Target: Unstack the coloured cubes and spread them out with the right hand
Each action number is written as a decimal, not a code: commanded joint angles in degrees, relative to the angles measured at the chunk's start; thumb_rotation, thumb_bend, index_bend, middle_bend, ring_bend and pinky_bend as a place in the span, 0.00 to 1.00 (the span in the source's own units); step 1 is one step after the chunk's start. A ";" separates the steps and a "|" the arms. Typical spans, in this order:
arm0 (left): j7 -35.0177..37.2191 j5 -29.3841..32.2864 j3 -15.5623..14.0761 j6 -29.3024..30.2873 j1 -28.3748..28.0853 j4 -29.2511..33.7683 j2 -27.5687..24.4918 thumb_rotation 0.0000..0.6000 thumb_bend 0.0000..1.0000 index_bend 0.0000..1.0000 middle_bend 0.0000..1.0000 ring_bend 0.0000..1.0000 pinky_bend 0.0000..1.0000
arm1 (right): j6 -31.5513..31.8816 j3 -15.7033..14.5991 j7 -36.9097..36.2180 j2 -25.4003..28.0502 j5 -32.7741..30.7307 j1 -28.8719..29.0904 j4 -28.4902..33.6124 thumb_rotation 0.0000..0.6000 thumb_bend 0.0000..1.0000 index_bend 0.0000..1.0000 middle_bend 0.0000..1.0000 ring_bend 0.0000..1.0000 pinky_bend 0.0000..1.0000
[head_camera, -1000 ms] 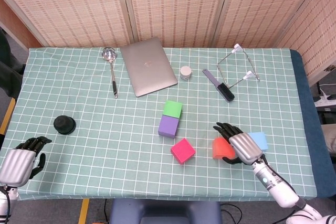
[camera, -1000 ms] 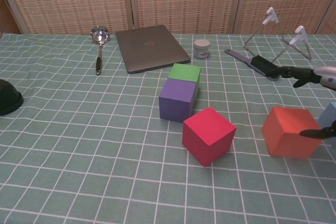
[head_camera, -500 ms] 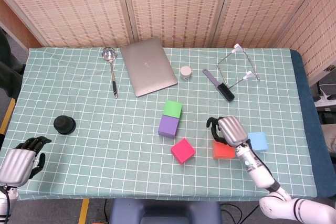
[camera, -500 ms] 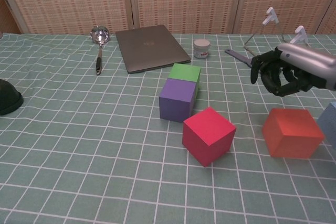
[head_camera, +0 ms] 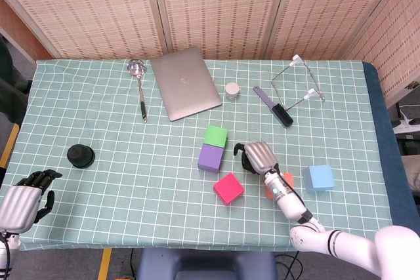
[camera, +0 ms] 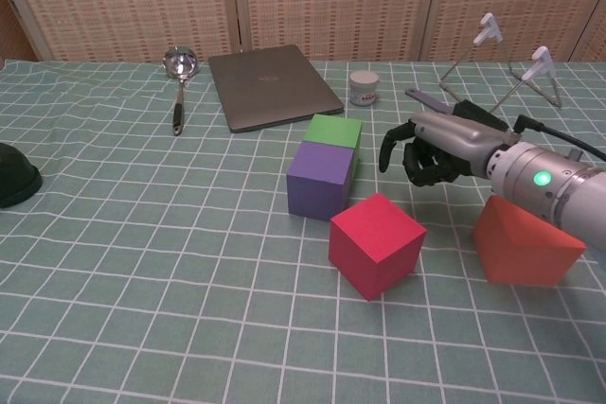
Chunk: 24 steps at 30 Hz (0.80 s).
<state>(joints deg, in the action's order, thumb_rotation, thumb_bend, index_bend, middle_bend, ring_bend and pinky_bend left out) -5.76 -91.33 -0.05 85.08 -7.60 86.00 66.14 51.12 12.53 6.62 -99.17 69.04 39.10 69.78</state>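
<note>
**Reader:** Where do the cubes lie, and where is the working hand?

**Describer:** On the bench point(head_camera: 98, 129), the green cube point(head_camera: 216, 136) and the purple cube point(head_camera: 210, 158) sit touching each other near the centre, green at 12 o'clock of purple. The pink cube point(head_camera: 228, 188) lies just beside purple at 5 o'clock. The red cube point(camera: 526, 239) is half hidden behind the right forearm, and the blue cube point(head_camera: 319, 177) lies well apart at 3 o'clock. The right hand point(head_camera: 256, 156) hovers at 3 o'clock of the purple cube, fingers curled inward and grasping nothing. The left hand point(head_camera: 25, 195) rests at the bench's near left corner, also loosely clenched and empty.

**Reader:** What could go wrong from here?

**Describer:** Green and purple look like the pair yet to be parted. With fingers this curled, the hand would likely knock the green cube sideways rather than close around it. A push on green toward 9 o'clock would slide it away from purple. The forearm also passes low over the red cube, so a swing could nudge it toward pink. The laptop point(head_camera: 186, 82) lies at 12 o'clock, limiting room there.
</note>
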 commanded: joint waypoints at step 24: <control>-0.05 0.08 -0.03 -0.28 -0.08 -0.25 0.08 1.00 0.64 0.30 0.28 0.28 0.51 | -8.44 0.61 -20.69 -9.93 6.60 8.92 -18.12 1.00 1.00 0.14 0.86 0.83 0.97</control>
<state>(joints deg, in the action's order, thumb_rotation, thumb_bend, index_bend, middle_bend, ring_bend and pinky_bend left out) -5.81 -91.25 -0.08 84.80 -7.69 85.76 66.22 43.68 12.83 -12.78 -107.74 75.07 46.77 53.73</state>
